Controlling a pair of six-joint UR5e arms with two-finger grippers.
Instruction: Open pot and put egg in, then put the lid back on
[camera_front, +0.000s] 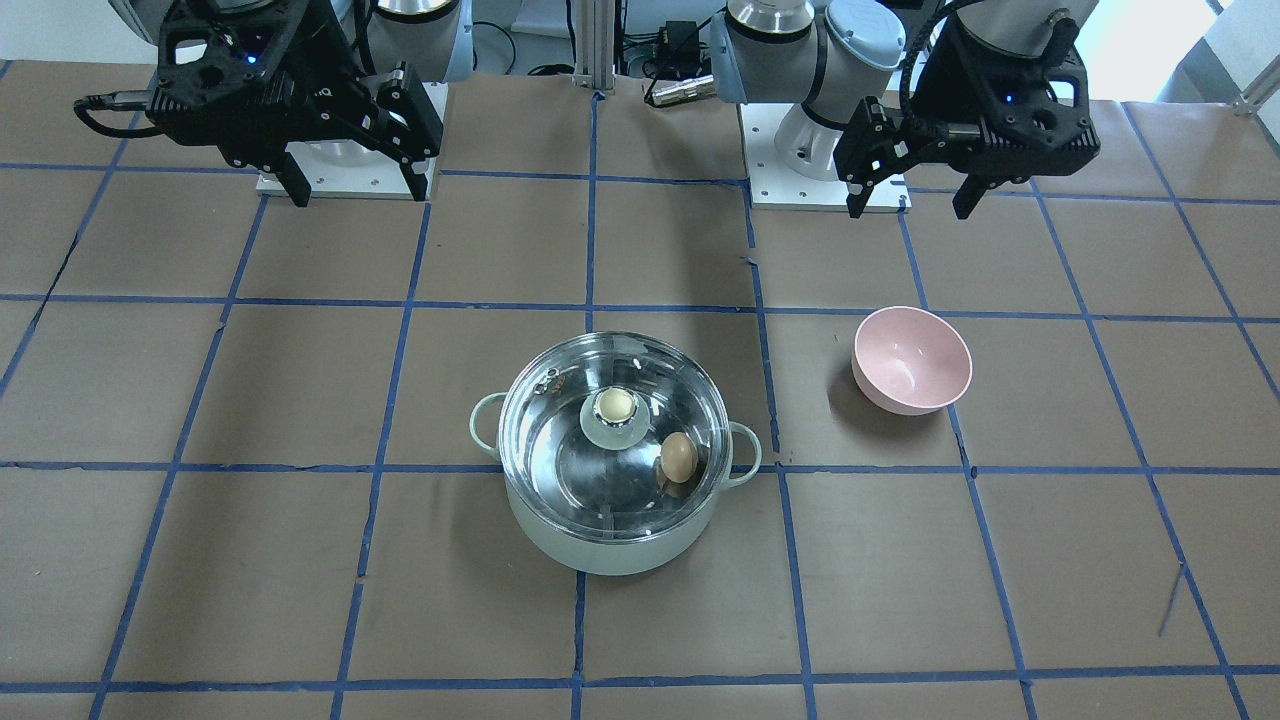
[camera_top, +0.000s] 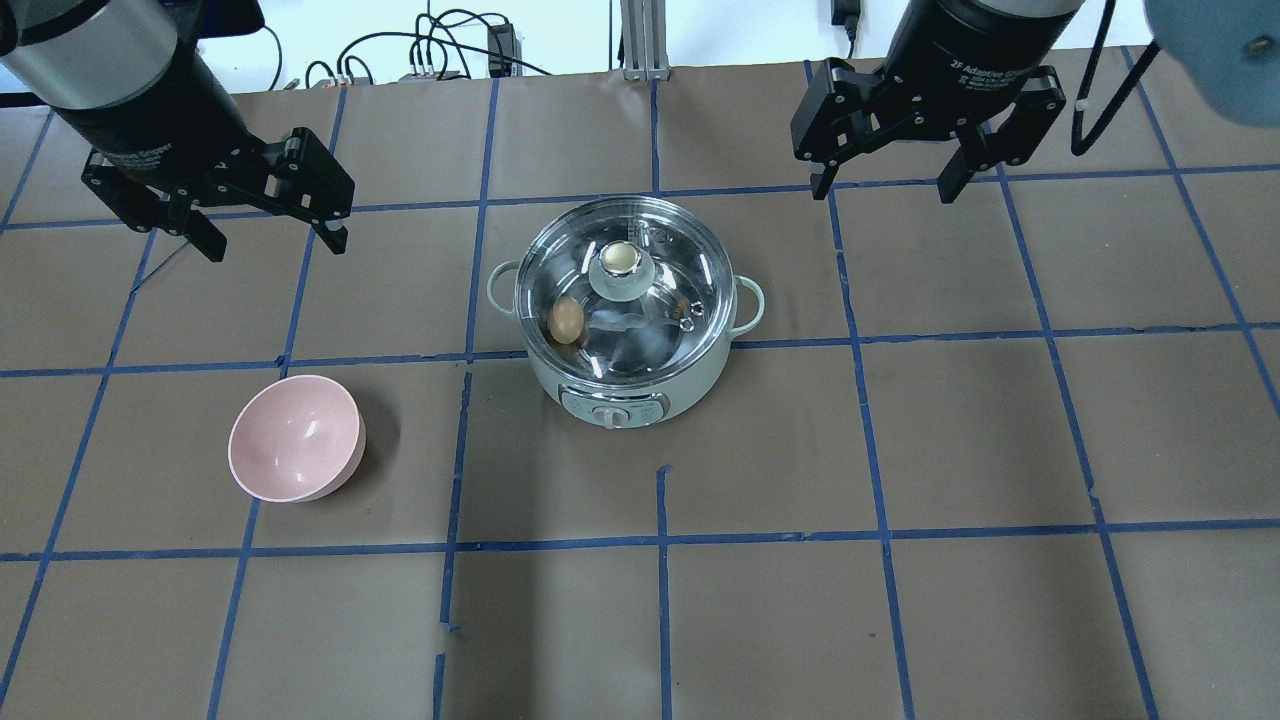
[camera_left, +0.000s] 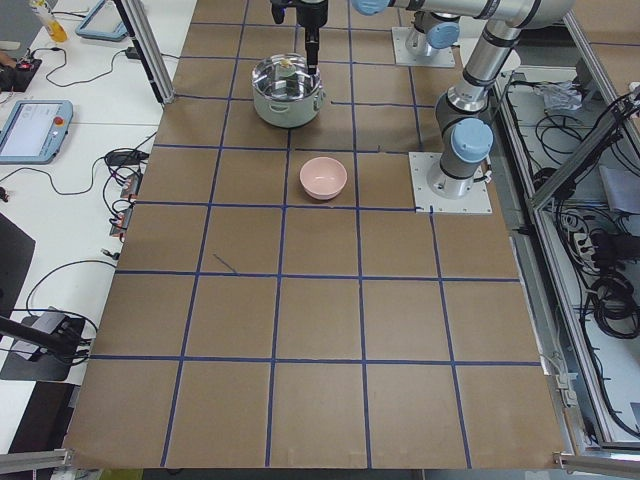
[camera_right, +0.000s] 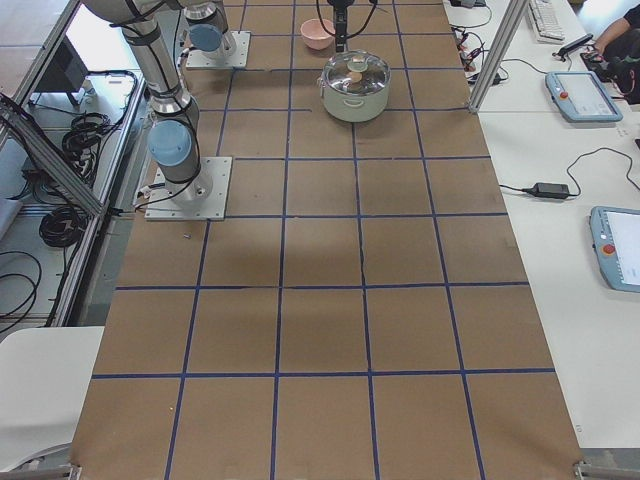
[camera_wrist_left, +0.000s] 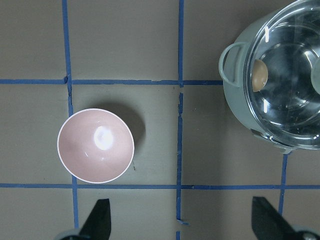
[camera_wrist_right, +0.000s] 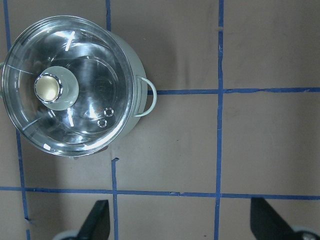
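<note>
While the glass lid (camera_top: 655, 325) sits closed on the mint-green pot (camera_top: 610, 400) at mid-worktop (camera_top: 900, 450), the tan egg (camera_top: 566, 320) lies inside, visible through the glass near the wall on the robot's left side. The left tool (camera_top: 275, 245) and the right tool (camera_top: 882, 190) hover above the worktop, well apart from the pot on either side, each with its fingers spread wide. A pink bowl (camera_top: 295, 438) stands upright, apart from the pot, below the left tool.
</note>
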